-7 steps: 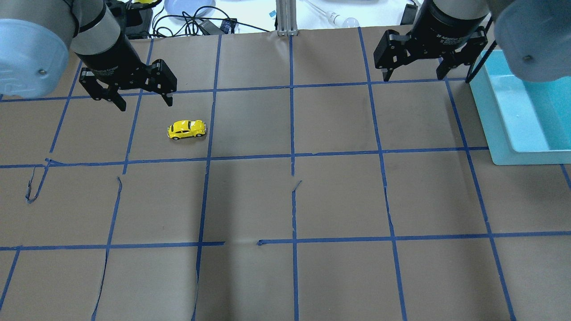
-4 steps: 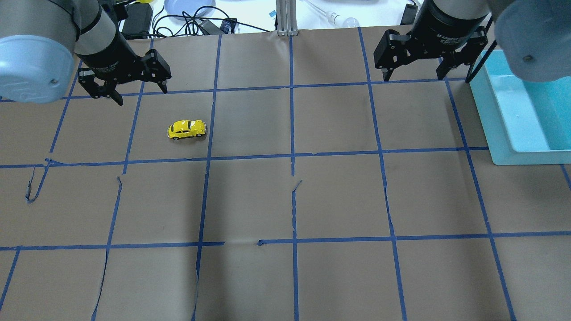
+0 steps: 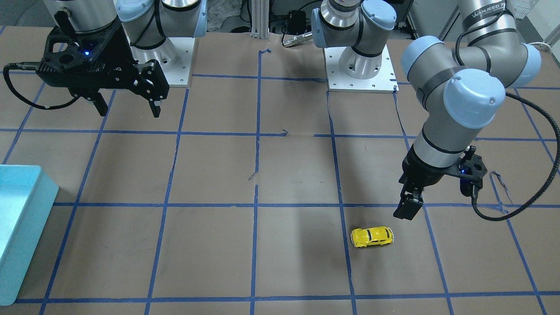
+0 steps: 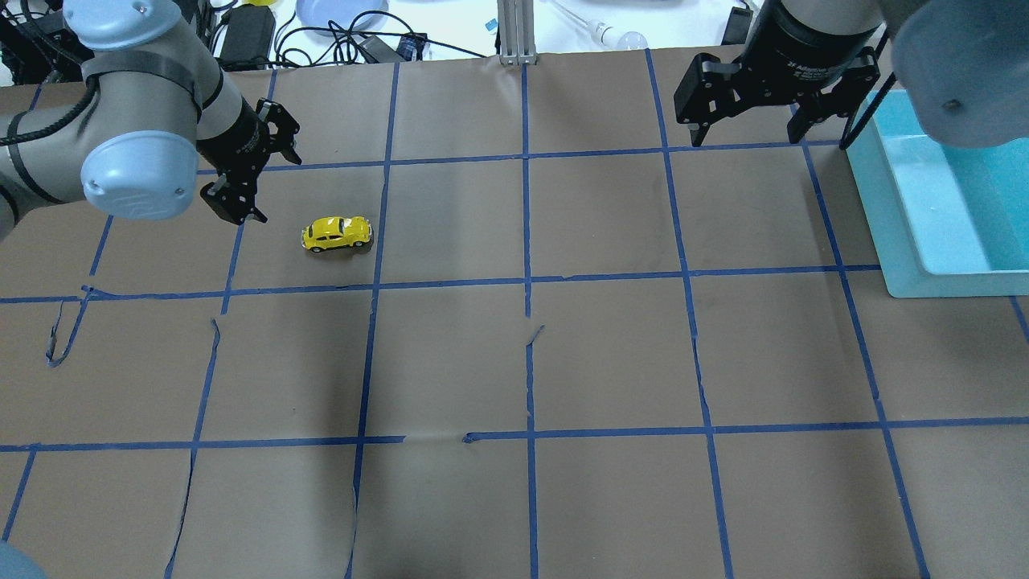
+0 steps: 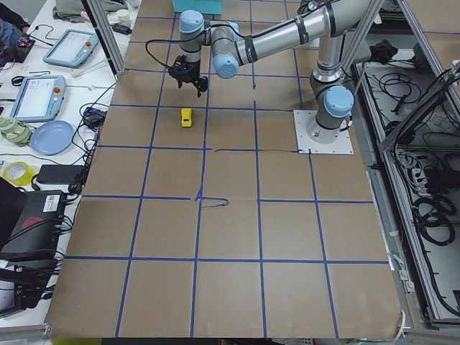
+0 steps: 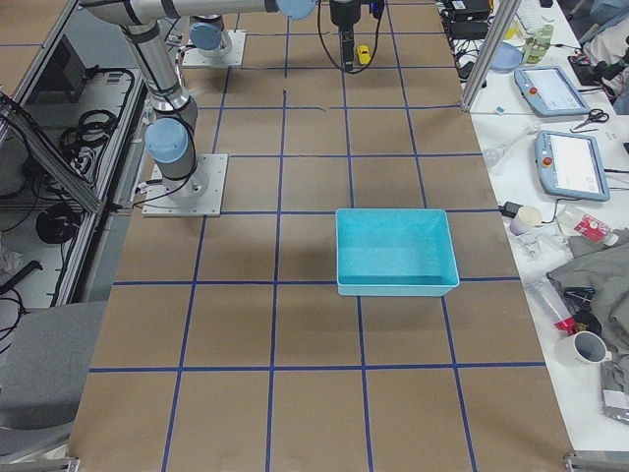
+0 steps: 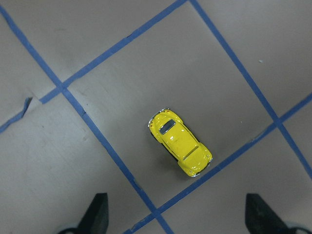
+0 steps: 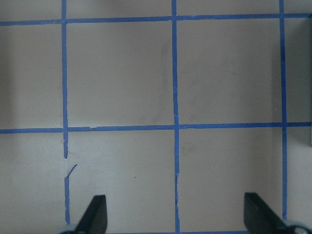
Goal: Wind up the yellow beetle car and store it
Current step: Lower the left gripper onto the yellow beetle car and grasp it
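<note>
The yellow beetle car (image 4: 338,233) stands on its wheels on the brown paper in the left part of the table; it also shows in the front view (image 3: 372,236) and the left wrist view (image 7: 180,148). My left gripper (image 4: 275,187) is open and empty. It hangs above the table just left of and behind the car, apart from it; it also shows in the front view (image 3: 439,205). My right gripper (image 4: 748,138) is open and empty, high over the far right of the table, next to the bin.
A light blue bin (image 4: 908,233) sits at the table's right edge, also seen in the front view (image 3: 22,227). Blue tape lines mark a grid on the paper. Cables and a plate (image 4: 338,12) lie beyond the far edge.
My left arm has swung and turned its wrist; the open gripper has rotated and moved nearer the car. The car and my right arm have not moved.
</note>
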### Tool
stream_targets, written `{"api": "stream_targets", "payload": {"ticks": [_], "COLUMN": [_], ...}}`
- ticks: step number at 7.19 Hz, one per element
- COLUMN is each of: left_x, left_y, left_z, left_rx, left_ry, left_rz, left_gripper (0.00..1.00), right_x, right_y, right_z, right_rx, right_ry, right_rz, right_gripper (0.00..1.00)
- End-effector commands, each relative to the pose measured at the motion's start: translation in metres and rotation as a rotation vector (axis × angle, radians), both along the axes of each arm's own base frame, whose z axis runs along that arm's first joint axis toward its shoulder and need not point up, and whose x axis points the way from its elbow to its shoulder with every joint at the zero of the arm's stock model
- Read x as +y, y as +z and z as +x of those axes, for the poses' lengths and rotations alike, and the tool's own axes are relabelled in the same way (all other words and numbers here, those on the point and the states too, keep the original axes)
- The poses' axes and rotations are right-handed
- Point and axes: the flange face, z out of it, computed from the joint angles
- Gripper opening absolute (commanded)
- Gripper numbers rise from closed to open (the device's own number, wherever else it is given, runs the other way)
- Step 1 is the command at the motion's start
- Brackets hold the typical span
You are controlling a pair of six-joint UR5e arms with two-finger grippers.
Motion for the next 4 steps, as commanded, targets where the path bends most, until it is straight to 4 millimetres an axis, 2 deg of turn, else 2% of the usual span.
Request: {"api": "stream_targets", "payload": {"ticks": [1,4], "left_x": [-0.004,-0.021], "left_y": [-0.027,-0.064], "left_z": [0.0,0.002], "left_rx": [0.023,0.031], "left_ry": [0.154,0.238], "left_rz": [0.034,0.055], "left_gripper": [1.0,1.0], "right_x": [-0.001,0.0], "right_y": [-0.001,0.0], "right_z": [0.0,0.0], "right_rx": [0.0,0.0], "right_ry": [0.0,0.0], "right_rz": [0.001,0.0], "right_gripper": [1.0,1.0]}}
